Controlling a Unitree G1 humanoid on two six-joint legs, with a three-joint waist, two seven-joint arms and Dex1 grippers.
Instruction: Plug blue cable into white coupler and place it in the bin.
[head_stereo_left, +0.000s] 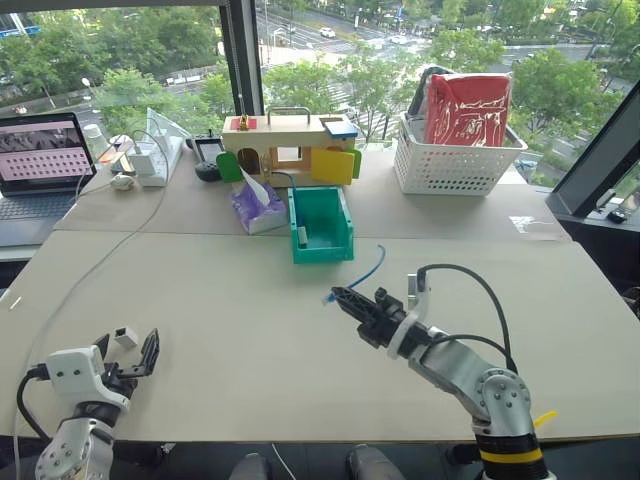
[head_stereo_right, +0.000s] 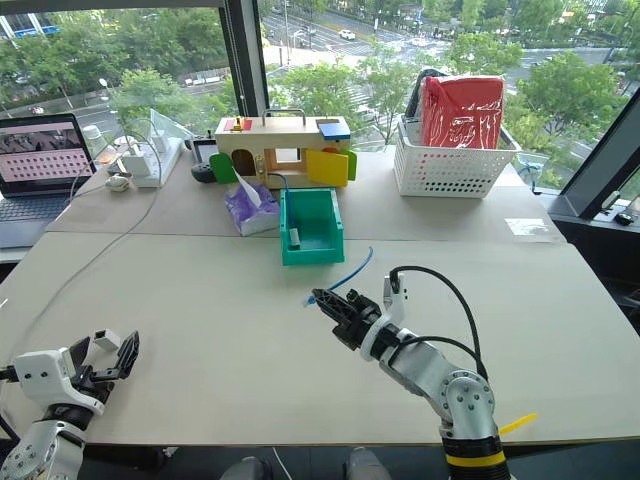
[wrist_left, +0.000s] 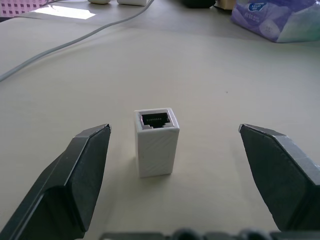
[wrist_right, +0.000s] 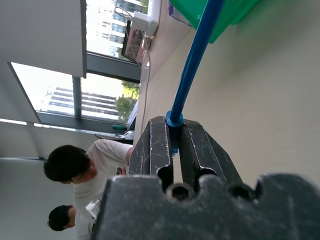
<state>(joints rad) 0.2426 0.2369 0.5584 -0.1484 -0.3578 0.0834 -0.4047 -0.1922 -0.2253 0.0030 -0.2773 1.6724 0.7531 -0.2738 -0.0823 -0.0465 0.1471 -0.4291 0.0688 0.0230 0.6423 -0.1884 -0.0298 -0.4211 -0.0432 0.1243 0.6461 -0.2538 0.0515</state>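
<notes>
The white coupler (wrist_left: 156, 142) stands on the table between the open fingers of my left gripper (wrist_left: 174, 130), touching neither, its dark socket facing up. From the head it is a tiny white block (head_stereo_left: 125, 337) at the near left, with the left gripper (head_stereo_left: 127, 347) around it. My right gripper (head_stereo_left: 340, 297) hangs over the table's middle, shut on one end of the blue cable (head_stereo_left: 368, 266), which arcs away toward the bin (head_stereo_left: 320, 228). In the right wrist view the blue cable (wrist_right: 195, 55) runs out from the shut jaws toward the green bin (wrist_right: 225, 17).
A purple tissue pack (head_stereo_left: 255, 205) lies left of the bin, with a wooden toy house (head_stereo_left: 290, 145) behind. A white basket (head_stereo_left: 455, 160) holding a red bag stands at the far right. A laptop (head_stereo_left: 40, 160) and a long white cord (head_stereo_left: 100, 262) occupy the left. People (wrist_right: 75, 170) stand off to the side.
</notes>
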